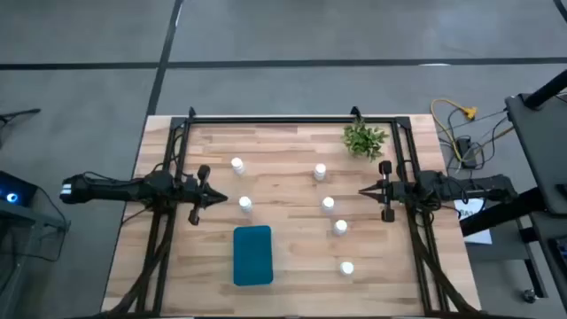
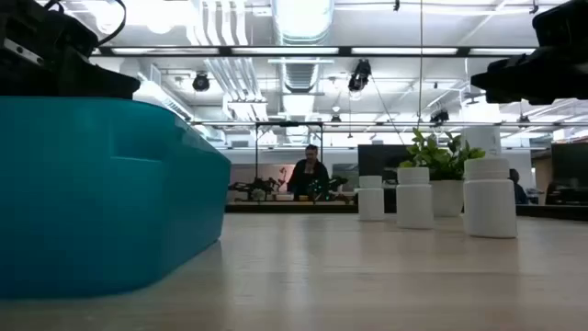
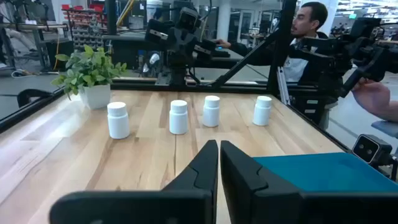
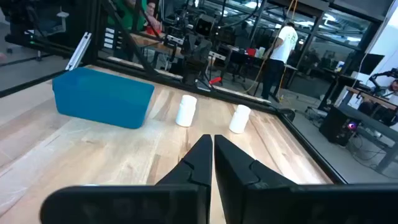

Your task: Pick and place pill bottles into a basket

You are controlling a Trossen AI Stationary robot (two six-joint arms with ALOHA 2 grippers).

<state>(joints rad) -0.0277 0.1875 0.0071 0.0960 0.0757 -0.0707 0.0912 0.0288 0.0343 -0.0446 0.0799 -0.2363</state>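
Several white pill bottles stand upright on the wooden table, among them one (image 1: 237, 165) at the far left, one (image 1: 320, 172) near the middle and one (image 1: 347, 268) near the front. The teal basket (image 1: 252, 255) sits on the table toward the near edge. My left gripper (image 1: 221, 198) hovers shut at the table's left, pointing level toward the right, close to a bottle (image 1: 245, 204). My right gripper (image 1: 361, 190) hovers shut at the right, pointing left. In the left wrist view the shut fingers (image 3: 219, 155) face a row of bottles (image 3: 178, 116). The right wrist view shows the basket (image 4: 102, 96) beyond the shut fingers (image 4: 212, 143).
A small green plant in a white pot (image 1: 364, 139) stands at the far right corner. A black frame (image 1: 292, 119) runs along the table's far edge and sides. A person (image 3: 308, 28) is beyond the table. White bottles stand between the two grippers.
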